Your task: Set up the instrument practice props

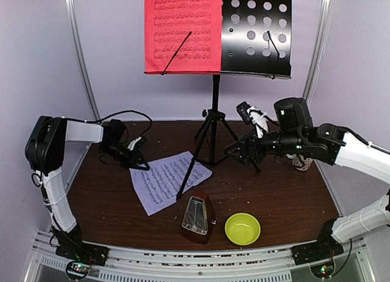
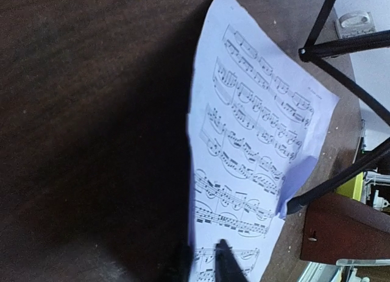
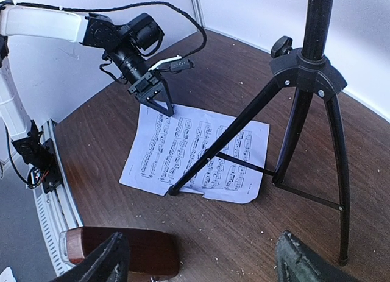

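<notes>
The black music stand [image 1: 214, 99] stands at the back on tripod legs, with the red music sheet [image 1: 183, 29] on the left half of its perforated desk. The white music sheet [image 1: 167, 179] lies on the table, and one tripod foot rests on it [image 3: 173, 189]. My left gripper [image 1: 145, 165] pinches the sheet's left edge between its fingertips [image 2: 223, 262]. The brown metronome [image 1: 198, 218] stands at the front centre. My right gripper [image 1: 239, 151] is open and empty, hovering right of the tripod; its fingers [image 3: 103, 260] frame the table above the metronome [image 3: 122, 250].
A yellow-green bowl [image 1: 242, 228] sits right of the metronome. A patterned mug [image 1: 301, 164] is mostly hidden behind my right arm. The tripod legs [image 3: 304, 111] spread across the table's middle. White walls enclose the back and sides.
</notes>
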`<move>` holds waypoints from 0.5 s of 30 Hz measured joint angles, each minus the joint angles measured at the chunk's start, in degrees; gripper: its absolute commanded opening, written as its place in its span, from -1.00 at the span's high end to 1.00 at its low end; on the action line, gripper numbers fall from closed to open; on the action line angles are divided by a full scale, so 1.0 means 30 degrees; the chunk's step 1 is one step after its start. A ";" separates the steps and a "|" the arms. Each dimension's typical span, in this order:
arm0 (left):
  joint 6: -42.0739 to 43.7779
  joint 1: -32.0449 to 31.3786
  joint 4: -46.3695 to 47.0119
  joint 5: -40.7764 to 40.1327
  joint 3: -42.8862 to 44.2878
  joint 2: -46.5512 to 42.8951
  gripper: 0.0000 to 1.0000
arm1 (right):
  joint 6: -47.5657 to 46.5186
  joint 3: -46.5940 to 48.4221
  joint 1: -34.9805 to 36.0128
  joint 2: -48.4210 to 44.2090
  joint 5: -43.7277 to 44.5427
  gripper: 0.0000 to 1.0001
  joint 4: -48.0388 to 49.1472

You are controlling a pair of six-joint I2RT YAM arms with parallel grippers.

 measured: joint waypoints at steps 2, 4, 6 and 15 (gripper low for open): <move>-0.0044 -0.0007 0.0036 -0.0350 0.0000 -0.0780 1.00 | 0.0000 0.0000 0.0000 -0.0066 0.0058 -0.66 0.0015; -0.0007 0.0000 0.0036 -0.0605 0.0000 -0.1501 1.00 | 0.0000 0.0000 0.0000 -0.0095 0.0073 -0.66 0.0022; 0.0000 -0.0007 0.0000 -0.0772 0.0000 -0.2222 1.00 | 0.0000 0.0000 0.0000 -0.0095 0.0080 -0.66 0.0029; 0.0262 -0.0007 -0.0357 -0.1297 -0.0423 -0.4007 1.00 | -0.0015 0.0000 0.0000 -0.0124 0.0080 -0.66 0.0321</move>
